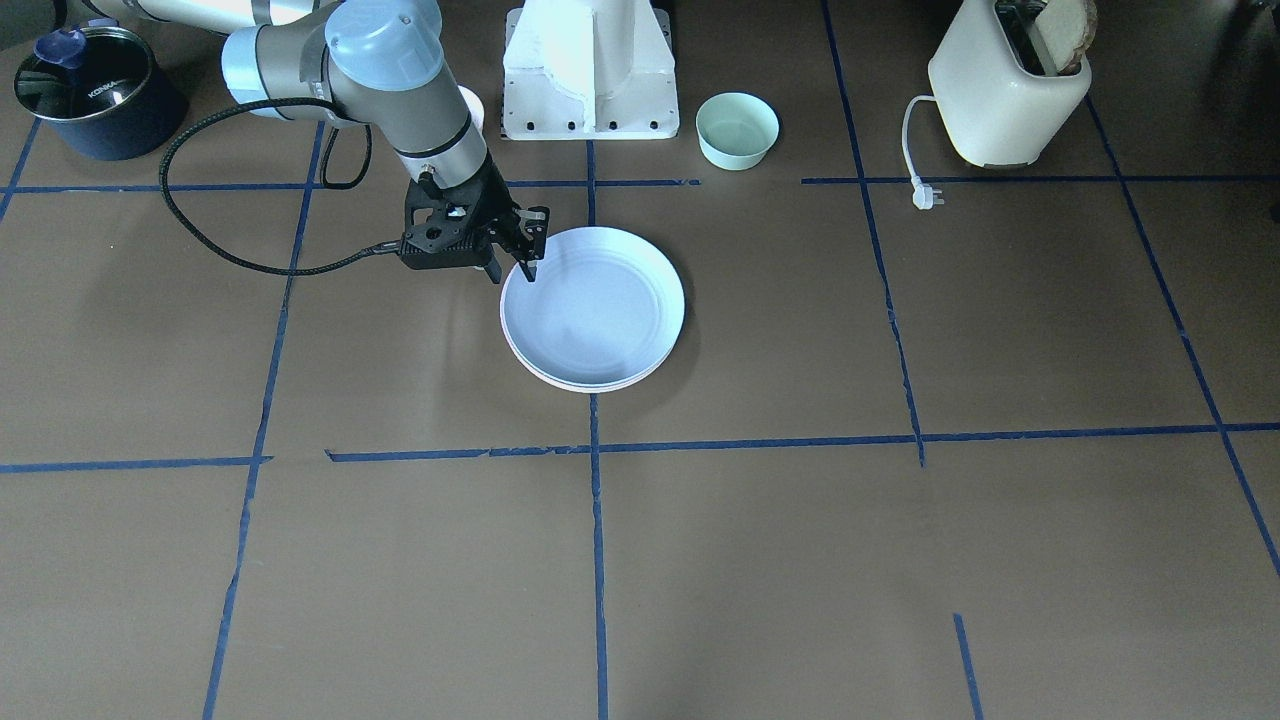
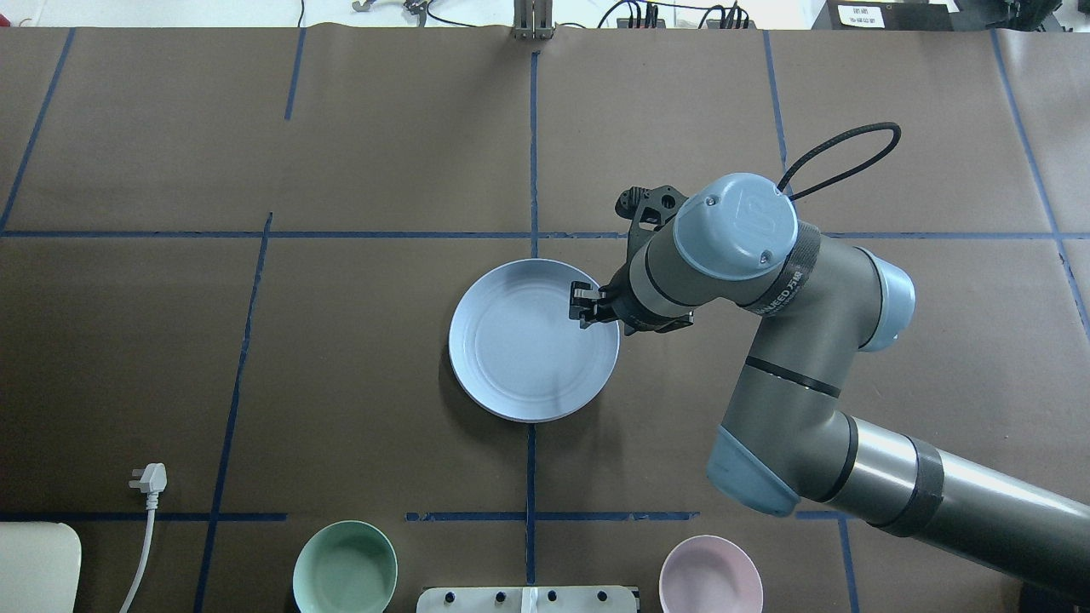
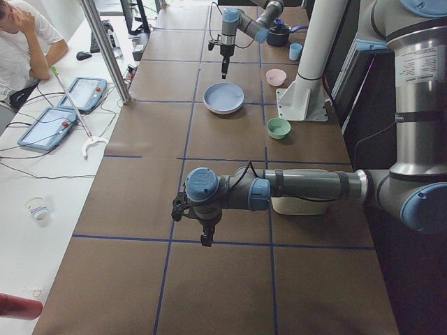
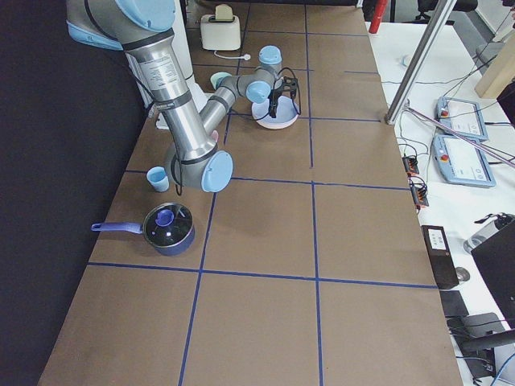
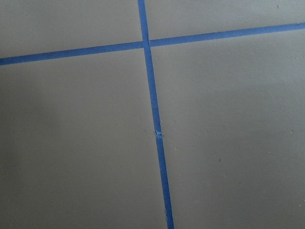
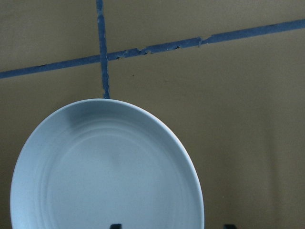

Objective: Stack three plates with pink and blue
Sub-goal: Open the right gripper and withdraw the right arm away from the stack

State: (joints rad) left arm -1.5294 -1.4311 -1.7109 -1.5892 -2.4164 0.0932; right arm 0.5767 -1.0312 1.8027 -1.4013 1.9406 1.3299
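A stack of plates lies at the table's middle. The light blue plate (image 1: 592, 305) is on top and also shows in the overhead view (image 2: 532, 340) and the right wrist view (image 6: 105, 176). A pale pink rim (image 1: 590, 386) peeks out beneath it. The cream-white plate is hidden. My right gripper (image 1: 512, 270) is open and empty, a little above the stack, with its jaws on either side of the blue plate's rim. My left gripper (image 3: 204, 241) hovers over bare table far from the stack; I cannot tell if it is open.
A mint-green bowl (image 2: 345, 566) and a small pink bowl (image 2: 711, 575) stand near the robot's base (image 1: 590, 70). A toaster (image 1: 1010, 85) with its plug (image 1: 928, 197), a dark pot (image 1: 90, 90) and a blue cup (image 4: 158, 178) stand at the table's ends.
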